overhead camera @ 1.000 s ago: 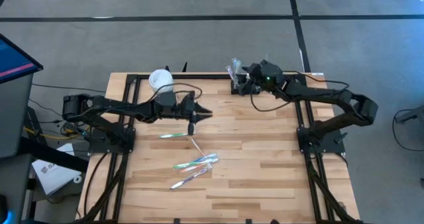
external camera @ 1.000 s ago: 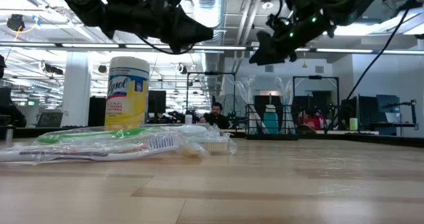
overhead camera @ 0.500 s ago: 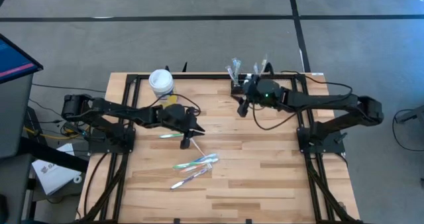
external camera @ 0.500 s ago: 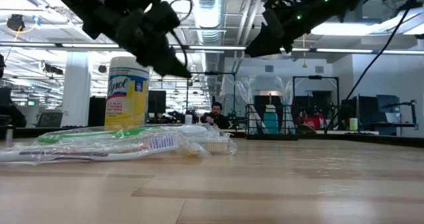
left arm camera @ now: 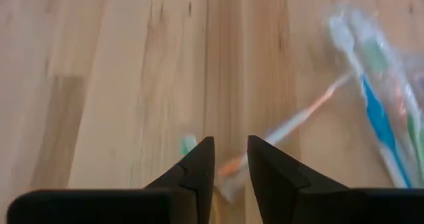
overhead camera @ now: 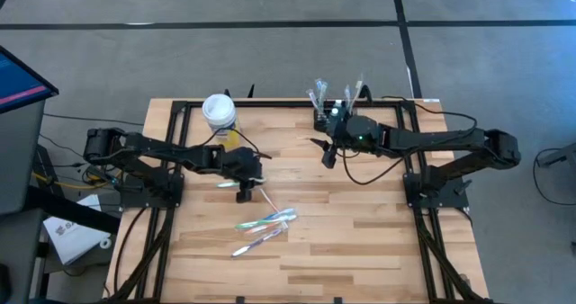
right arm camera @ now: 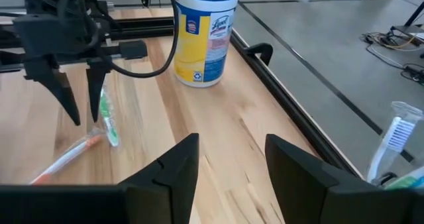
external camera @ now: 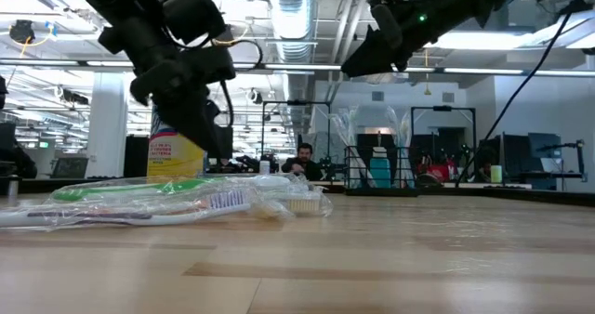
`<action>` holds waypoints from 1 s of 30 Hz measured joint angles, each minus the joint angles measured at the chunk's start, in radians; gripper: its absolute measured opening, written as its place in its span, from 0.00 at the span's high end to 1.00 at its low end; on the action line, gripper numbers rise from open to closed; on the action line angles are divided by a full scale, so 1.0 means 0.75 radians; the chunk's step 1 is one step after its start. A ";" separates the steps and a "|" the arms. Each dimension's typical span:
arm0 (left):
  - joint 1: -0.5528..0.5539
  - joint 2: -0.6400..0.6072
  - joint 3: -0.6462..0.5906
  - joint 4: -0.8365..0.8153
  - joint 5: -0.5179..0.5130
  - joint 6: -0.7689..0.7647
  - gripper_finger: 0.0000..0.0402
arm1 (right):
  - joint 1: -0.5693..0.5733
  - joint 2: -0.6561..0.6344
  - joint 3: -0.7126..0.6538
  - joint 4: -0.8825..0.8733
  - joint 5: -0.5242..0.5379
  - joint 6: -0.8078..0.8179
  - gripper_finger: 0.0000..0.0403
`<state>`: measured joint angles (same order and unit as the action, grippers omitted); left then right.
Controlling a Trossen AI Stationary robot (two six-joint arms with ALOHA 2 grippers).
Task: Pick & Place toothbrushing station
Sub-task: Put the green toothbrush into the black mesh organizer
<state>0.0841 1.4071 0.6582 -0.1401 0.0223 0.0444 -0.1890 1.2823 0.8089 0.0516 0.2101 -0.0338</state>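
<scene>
The wooden table (overhead camera: 360,223) carries both dark arms, one reaching in from each side. The white tub with a yellow label (overhead camera: 219,111) stands near the far edge, on the left half. The black wire caddy (overhead camera: 329,111) sits at the far edge toward the right, with wrapped toothbrushes standing up in it; in the low view it shows far back on the tabletop (external camera: 381,173). The left gripper (overhead camera: 244,194) points down at the middle of the table, its fingers a little apart with nothing between them; in the right wrist view its two tips (right arm camera: 83,98) stand close above the board, just beside a green-handled toothbrush (right arm camera: 108,121) and an orange-handled toothbrush (right arm camera: 66,159). The left wrist view looks down past that narrow gap at the orange handle (left arm camera: 291,128) on the wood. The right gripper (overhead camera: 329,153) hangs above the table just in front of the caddy, its fingers apart and holding nothing. A loose bunch of wrapped toothbrushes (overhead camera: 265,228) lies nearer the front of the table, apart from both grippers.
</scene>
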 joint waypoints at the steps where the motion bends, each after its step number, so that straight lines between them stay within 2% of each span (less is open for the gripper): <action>1: 0.000 0.000 0.000 -0.019 0.000 0.000 0.78 | 0.000 0.000 0.000 0.000 0.000 0.000 0.59; 9: 0.006 0.000 0.000 -0.170 -0.056 -0.032 0.73 | -0.001 0.000 0.000 0.000 0.000 0.001 0.60; 18: 0.010 0.000 -0.079 -0.176 -0.089 -0.037 0.69 | -0.001 0.000 0.000 -0.001 0.000 0.011 0.60; 30: 0.010 0.000 -0.079 -0.176 -0.149 -0.075 0.69 | -0.001 0.001 0.000 0.000 0.000 0.011 0.61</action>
<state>0.0914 1.4071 0.5987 -0.2719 -0.0895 -0.0120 -0.1898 1.2827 0.8089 0.0513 0.2100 -0.0254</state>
